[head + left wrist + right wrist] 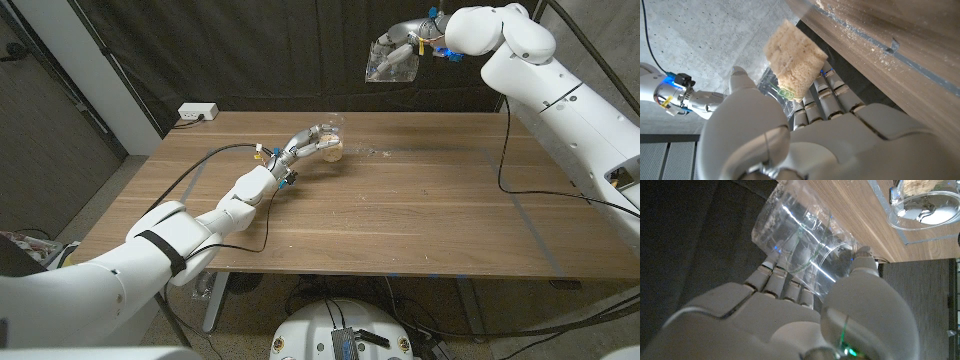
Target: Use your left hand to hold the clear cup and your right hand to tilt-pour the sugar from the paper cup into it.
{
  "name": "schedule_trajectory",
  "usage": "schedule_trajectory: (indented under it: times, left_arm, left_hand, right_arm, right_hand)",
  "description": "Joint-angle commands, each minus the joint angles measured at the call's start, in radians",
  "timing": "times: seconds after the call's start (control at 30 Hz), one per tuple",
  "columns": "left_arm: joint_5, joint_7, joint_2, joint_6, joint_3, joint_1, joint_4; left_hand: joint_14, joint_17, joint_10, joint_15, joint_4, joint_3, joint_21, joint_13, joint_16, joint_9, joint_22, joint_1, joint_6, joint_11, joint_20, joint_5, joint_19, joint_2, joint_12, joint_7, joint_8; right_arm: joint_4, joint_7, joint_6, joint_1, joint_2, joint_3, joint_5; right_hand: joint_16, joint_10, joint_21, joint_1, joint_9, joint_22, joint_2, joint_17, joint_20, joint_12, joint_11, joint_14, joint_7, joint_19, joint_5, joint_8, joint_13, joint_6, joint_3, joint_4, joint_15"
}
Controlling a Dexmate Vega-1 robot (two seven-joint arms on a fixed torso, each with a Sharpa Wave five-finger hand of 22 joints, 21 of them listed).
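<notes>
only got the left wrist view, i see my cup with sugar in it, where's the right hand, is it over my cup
observer: No. In the head view the right hand is raised high past the table's far edge, off to the right of the cup with sugar.
operator: what's it holding
observer: A clear plastic cup, not a paper one; its fingers wrap round it, and I see no sugar inside.
operator: is my cup down on the table
observer: No. In the head view it is in the air above the wood near the far side, gripped by the left hand.
</notes>
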Motion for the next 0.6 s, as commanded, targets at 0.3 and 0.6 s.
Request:
schedule_trajectory:
  times: [0.3,0.6]
  left_arm:
    - [-0.023,0.002,0.008,-0.085,-0.055,0.037,-0.029]
    - [-0.022,0.016,0.034,-0.088,-0.073,0.065,-0.091]
  left_hand:
    - [0.013,0.006,0.004,-0.116,0.004,-0.012,0.004,0.002,-0.005,0.0,0.003,0.004,0.0,-0.005,-0.013,-0.001,-0.006,0.005,0.003,-0.002,0.004]
    - [0.012,0.008,0.003,-0.116,0.005,-0.014,0.004,0.002,-0.006,-0.001,0.003,0.006,0.0,-0.003,-0.013,0.0,-0.007,0.007,0.003,-0.001,0.005]
  right_arm:
    - [-0.061,-0.282,-0.163,-0.165,-0.07,0.103,0.275]
    - [-0.069,-0.443,-0.115,-0.274,-0.083,0.154,0.388]
  right_hand:
    - [0.003,0.015,0.004,0.011,0.006,-0.003,0.008,0.007,0.004,0.005,0.01,0.018,0.01,0.013,-0.005,0.011,0.006,0.02,0.013,0.004,-0.171]
    - [0.002,0.018,0.006,0.011,0.007,-0.004,0.006,0.009,0.002,0.002,0.012,0.021,0.013,0.019,-0.009,0.009,0.005,0.019,0.013,0.004,-0.17]
